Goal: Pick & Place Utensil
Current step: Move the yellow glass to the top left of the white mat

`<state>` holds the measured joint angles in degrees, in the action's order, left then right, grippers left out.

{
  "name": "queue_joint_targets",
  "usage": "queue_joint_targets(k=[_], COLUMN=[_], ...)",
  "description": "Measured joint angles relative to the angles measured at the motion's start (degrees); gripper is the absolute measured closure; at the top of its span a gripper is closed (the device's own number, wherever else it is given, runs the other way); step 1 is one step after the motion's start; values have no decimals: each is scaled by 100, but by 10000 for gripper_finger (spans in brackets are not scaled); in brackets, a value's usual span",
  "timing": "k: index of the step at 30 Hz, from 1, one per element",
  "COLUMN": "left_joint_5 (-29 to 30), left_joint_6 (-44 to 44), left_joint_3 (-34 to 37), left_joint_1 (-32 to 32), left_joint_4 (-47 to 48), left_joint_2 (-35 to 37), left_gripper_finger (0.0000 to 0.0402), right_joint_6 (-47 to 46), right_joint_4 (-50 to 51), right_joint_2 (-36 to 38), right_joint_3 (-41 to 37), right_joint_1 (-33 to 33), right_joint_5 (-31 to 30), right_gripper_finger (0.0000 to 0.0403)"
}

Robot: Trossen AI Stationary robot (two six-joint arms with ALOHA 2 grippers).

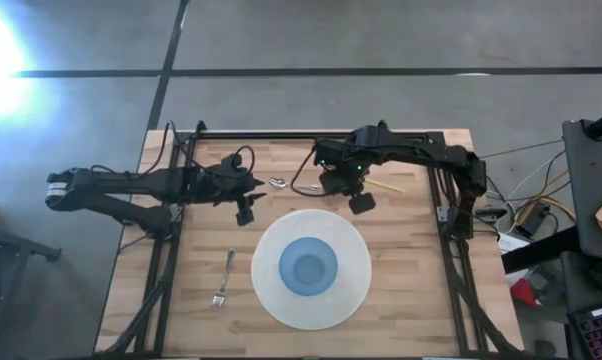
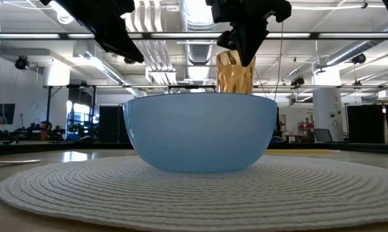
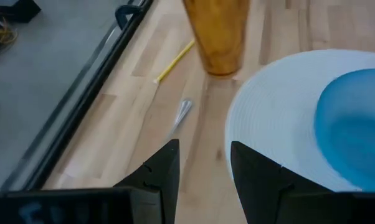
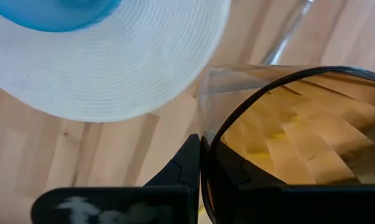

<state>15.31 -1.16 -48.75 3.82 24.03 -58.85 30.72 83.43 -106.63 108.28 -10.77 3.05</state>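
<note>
A silver spoon (image 1: 281,183) lies flat on the wood by the table's far edge, between my two grippers; it also shows in the left wrist view (image 3: 180,116). A fork (image 1: 223,278) lies left of the white round mat (image 1: 351,300). My left gripper (image 1: 245,208) hovers open just left of the spoon, fingers apart (image 3: 203,158). My right gripper (image 1: 343,184) sits just right of the spoon, shut on a tall amber glass (image 2: 236,72). Whether the glass's base (image 3: 222,70) touches the wood, I cannot tell. My right gripper holds the amber glass by its rim (image 4: 237,106), coming from above. One finger (image 4: 190,165) stands outside the wall; the other seems to be inside, seen darkly through the glass. The glass is upright below the gripper.
A blue bowl (image 1: 309,268) sits in the middle of the white mat, toward the near side. A thin yellow stick (image 1: 386,186) lies on the wood right of the glass. A black frame (image 1: 281,134) runs along the table's far edge and sides.
</note>
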Motion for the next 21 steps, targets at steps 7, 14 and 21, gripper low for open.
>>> queue_joint_targets(k=[7, 14, 21], left_joint_5=[-3, -16, -18], left_joint_6=[20, 152, 163], left_joint_3=[0, 0, -81], left_joint_1=[22, 22, 22], left_joint_4=[0, 0, 2], left_joint_2=[0, -2, -4], left_gripper_finger=[266, 266, 266], right_joint_6=[-52, -95, -73], right_joint_4=[-338, -634, -834], right_joint_2=[-2, 0, 4], right_joint_3=[-506, -823, -1016], right_joint_1=[-9, -14, -49], right_joint_5=[-1, -17, -169], right_gripper_finger=[392, 392, 392])
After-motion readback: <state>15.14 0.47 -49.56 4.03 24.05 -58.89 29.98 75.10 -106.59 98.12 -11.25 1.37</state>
